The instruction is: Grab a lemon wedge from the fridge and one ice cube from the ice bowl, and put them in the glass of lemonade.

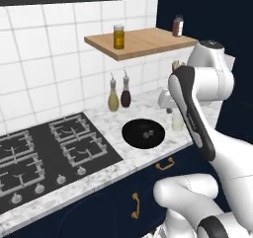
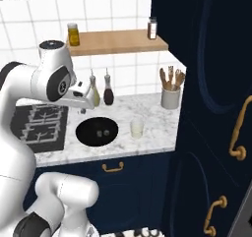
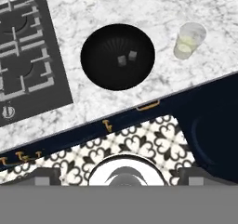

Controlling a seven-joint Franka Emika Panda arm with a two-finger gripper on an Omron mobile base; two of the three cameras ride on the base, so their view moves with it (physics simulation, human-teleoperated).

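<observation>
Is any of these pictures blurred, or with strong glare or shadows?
Left base view: even, flat light, soft detail, a faint shadow under the wooden shelf. Right base view: the navy cabinet reads very dark. Hand view: sharp; two ice cubes show clearly inside the ice bowl, with no glare.

Counter [image 3: 186, 9]: white marble, veined grey.
Ice bowl [image 3: 100, 69]: black; two pale grey cubes [image 3: 127, 58] inside.
Glass of lemonade [image 3: 188, 42]: clear, pale yellow-green liquid.
Stove top [image 1: 44, 153]: black, grey grates.
Cabinets [image 2: 206, 133]: navy, gold handles.
Floor [image 3: 139, 141]: black-and-white floral tile.
Wall [image 1: 39, 54]: white tiles.
Shelf [image 2: 118, 42]: light wood.
</observation>
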